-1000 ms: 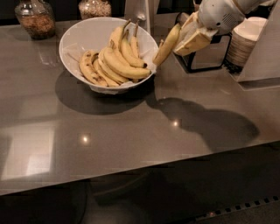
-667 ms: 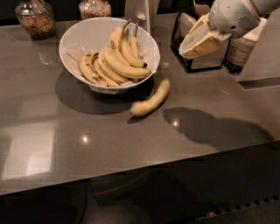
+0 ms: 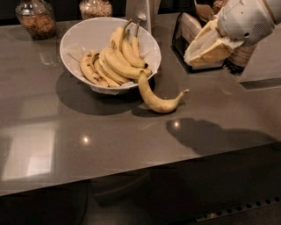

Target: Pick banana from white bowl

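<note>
The single yellow banana (image 3: 154,99) lies on the dark counter just right of the white bowl (image 3: 75,36), its thick end touching the bowl's side and its stem pointing right. The bowl holds a cluster of brown-speckled bananas (image 3: 115,61). My gripper (image 3: 189,56) hangs above the counter at the upper right, well above and to the right of the loose banana. Its cream fingers (image 3: 206,39) point down-left, empty.
Two glass jars (image 3: 35,17) (image 3: 94,8) stand at the back left. A black holder (image 3: 181,41) and stacked cups (image 3: 240,56) sit behind the gripper, with a white appliance (image 3: 263,61) at the right edge. The counter's front edge runs across the lower frame.
The gripper held the banana beside the bowl's right rim, then let go. The banana dropped onto the counter and tumbled beside the bowl. The gripper moved right.
</note>
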Tool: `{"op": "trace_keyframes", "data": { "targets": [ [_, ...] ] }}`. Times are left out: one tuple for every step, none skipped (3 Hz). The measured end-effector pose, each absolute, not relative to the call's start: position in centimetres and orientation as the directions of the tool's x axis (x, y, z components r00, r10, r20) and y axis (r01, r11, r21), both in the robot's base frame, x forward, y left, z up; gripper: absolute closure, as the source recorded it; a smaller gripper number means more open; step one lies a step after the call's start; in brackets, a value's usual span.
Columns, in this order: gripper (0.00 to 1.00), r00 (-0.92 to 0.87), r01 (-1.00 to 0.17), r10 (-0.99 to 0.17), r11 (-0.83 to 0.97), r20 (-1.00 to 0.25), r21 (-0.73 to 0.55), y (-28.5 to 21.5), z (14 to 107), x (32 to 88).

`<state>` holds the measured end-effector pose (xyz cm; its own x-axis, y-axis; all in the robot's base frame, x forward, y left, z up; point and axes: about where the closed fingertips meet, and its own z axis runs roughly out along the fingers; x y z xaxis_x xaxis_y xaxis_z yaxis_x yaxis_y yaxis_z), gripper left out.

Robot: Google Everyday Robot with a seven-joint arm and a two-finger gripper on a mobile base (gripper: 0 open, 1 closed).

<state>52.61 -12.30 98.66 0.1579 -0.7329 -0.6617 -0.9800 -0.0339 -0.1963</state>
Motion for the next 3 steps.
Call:
{"op": "trace_keyframes", "data": {
  "targets": [
    [0.82,0.165,-0.977,-0.759,-0.039,-0.630,-0.210,-12.4,98.3,51.6],
    [0.58,0.160,-0.975,-0.788,-0.031,-0.594,-0.221,-12.8,97.7,50.9],
    [0.36,0.140,-0.976,-0.805,-0.015,-0.576,-0.217,-13.1,96.8,50.3]
  ]
}}
